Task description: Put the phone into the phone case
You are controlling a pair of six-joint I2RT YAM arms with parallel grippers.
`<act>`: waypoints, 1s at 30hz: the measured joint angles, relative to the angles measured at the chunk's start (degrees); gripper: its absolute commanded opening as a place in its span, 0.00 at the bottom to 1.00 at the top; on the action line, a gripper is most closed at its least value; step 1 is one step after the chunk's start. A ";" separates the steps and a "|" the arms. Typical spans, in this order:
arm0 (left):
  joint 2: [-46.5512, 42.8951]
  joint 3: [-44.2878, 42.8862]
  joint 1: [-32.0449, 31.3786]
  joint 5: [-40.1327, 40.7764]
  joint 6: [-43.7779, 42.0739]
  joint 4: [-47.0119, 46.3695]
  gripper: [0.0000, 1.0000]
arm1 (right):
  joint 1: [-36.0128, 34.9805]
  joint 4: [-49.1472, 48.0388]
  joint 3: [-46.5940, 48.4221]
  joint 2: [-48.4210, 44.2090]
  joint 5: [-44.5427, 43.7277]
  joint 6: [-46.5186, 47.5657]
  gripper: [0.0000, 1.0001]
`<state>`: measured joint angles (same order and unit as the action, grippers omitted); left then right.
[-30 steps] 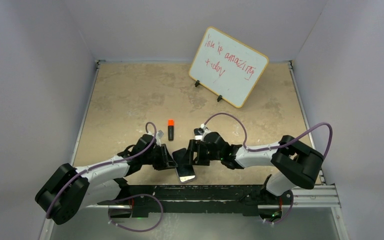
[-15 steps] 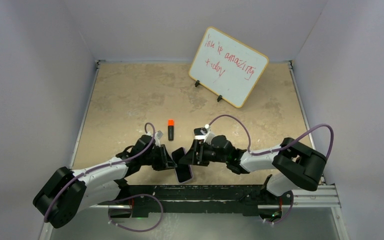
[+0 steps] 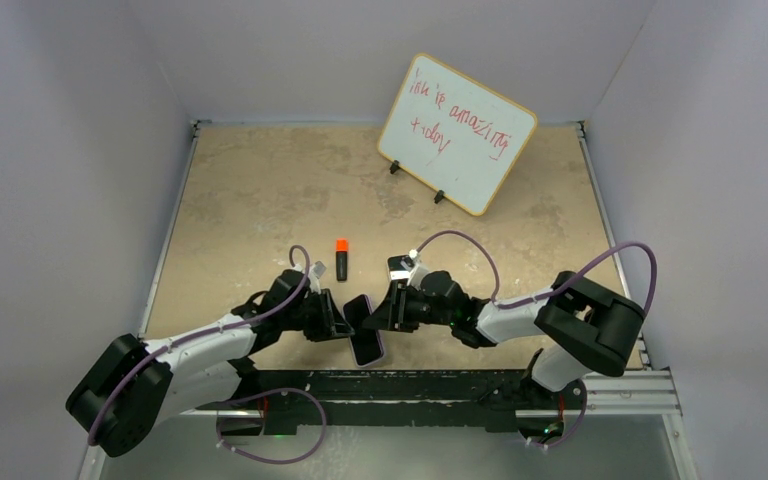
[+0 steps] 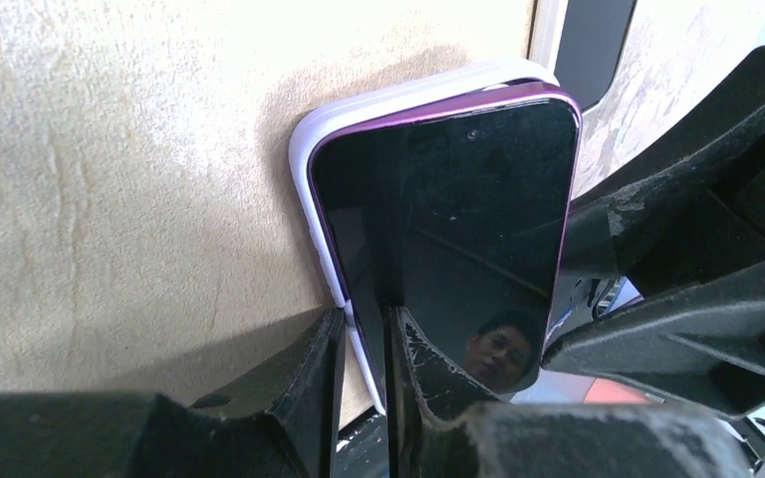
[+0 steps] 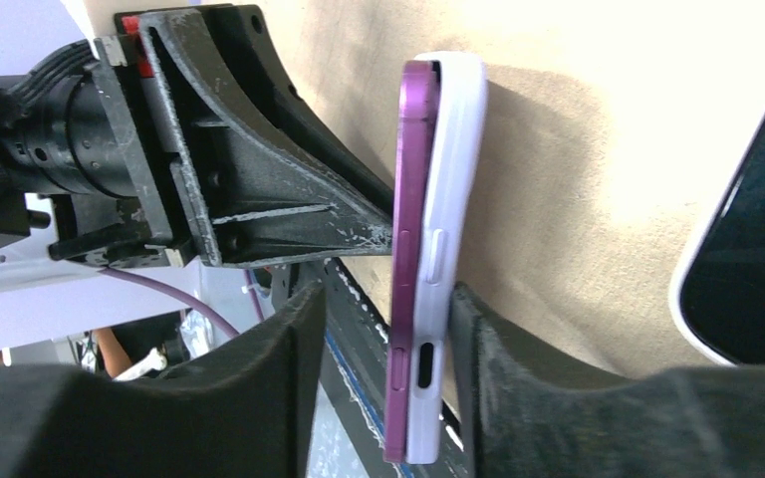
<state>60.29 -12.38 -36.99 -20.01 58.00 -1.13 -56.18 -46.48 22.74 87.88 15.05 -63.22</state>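
Seating phone (image 4: 448, 219) in phone case (image 4: 302, 164) looks part-done, phone sits proud: L gripper (image 4: 364, 339) pinches both, R gripper (image 5: 386, 299) fingers spread astride them.

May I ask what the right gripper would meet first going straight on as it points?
The phone and the phone case, edge-on between its open jaws; behind them, likely the left gripper.

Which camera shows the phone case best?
The right wrist view. It catches the phone case edge-on, a pale shell against the back of the phone, whose purple side is exposed. The left wrist view shows only its rim beside the screen; the top view is too small to tell.
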 measured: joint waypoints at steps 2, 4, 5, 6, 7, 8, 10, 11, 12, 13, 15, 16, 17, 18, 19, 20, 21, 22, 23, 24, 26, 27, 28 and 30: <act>0.00 0.00 0.13 -0.22 -0.02 0.07 0.25 | 0.02 0.66 0.00 0.00 -0.31 0.20 0.38; -0.04 0.00 0.22 -0.39 -0.04 0.11 0.27 | 0.07 0.94 0.00 0.00 -0.44 0.44 0.33; -0.11 0.00 0.22 -0.44 -0.04 0.15 0.27 | 0.07 1.01 0.00 0.04 -0.50 0.57 0.32; -0.17 0.00 0.22 -0.50 -0.04 0.17 0.29 | 0.07 1.05 0.00 0.15 -0.55 0.66 0.32; -0.22 0.00 0.22 -0.57 -0.02 0.20 0.30 | 0.13 1.09 0.00 0.28 -0.57 0.68 0.35; -0.28 0.00 0.22 -0.59 -0.02 0.22 0.31 | 0.20 1.09 0.00 0.48 -0.55 0.68 0.42; -0.31 0.00 0.17 -0.59 0.00 0.22 0.32 | 0.26 0.55 0.00 0.79 -0.31 0.35 0.54; -0.31 0.00 0.13 -0.57 0.00 0.20 0.33 | 0.26 0.07 0.02 0.79 -0.04 0.13 0.57; -0.33 0.00 0.09 -0.57 0.00 0.15 0.33 | 0.24 -0.57 0.07 0.79 0.44 0.04 0.58; -0.35 0.00 0.07 -0.55 0.00 0.13 0.34 | 0.24 -1.07 0.07 0.79 0.83 0.02 0.59; -0.44 0.00 0.04 -0.52 0.00 0.15 0.34 | 0.22 -1.62 0.07 0.79 1.11 -0.17 0.55; -0.48 0.00 0.04 -0.52 0.00 0.20 0.34 | 0.22 -1.84 0.07 0.79 1.18 -0.28 0.51; -0.55 0.00 0.07 -0.52 0.00 0.35 0.34 | 0.22 -1.92 0.07 0.79 1.22 -0.33 0.48; -0.66 -0.02 0.07 -0.50 0.00 0.46 0.33 | 0.22 -2.14 0.07 0.83 1.25 -0.52 0.46; -0.85 -0.02 0.09 -0.50 0.00 0.70 0.31 | 0.28 -2.43 0.02 1.09 1.29 -0.81 0.45; -1.14 -0.07 0.11 -0.50 0.00 1.16 0.29 | 0.39 -3.19 -0.20 1.46 1.42 -1.20 0.45; -1.51 -0.15 0.11 -0.42 0.00 1.64 0.27 | 0.48 -4.24 -0.55 1.90 1.55 -1.73 0.47; -1.86 -0.22 0.09 -0.31 0.00 2.08 0.26 | 0.57 -5.25 -0.74 2.36 1.77 -2.27 0.51; -2.14 -0.26 0.09 -0.26 0.00 2.58 0.24 | 0.68 -6.40 -0.81 2.80 2.23 -2.78 0.55; -2.56 -0.26 0.09 -0.13 -0.04 3.19 0.23 | 0.70 -7.17 -0.81 3.02 2.51 -3.15 0.57; -3.13 -0.26 0.07 0.26 -0.04 4.35 0.22 | 0.68 -8.92 -0.81 3.28 3.34 -3.87 0.57; -3.28 -0.28 0.07 0.52 -0.04 4.87 0.22 | 0.70 -9.31 -0.81 3.28 3.65 -3.93 0.56; -3.32 -0.28 0.07 0.74 -0.04 5.27 0.22 | 0.68 -9.62 -0.81 3.28 3.91 -3.96 0.54; -3.17 -0.28 0.07 1.18 -0.07 5.88 0.22 | 0.63 -9.66 -0.74 3.28 4.04 -3.91 0.53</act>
<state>57.12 -12.67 -36.93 -18.83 57.93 4.75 -55.55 -56.14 22.00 91.15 19.09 -67.13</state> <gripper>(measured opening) 0.222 0.554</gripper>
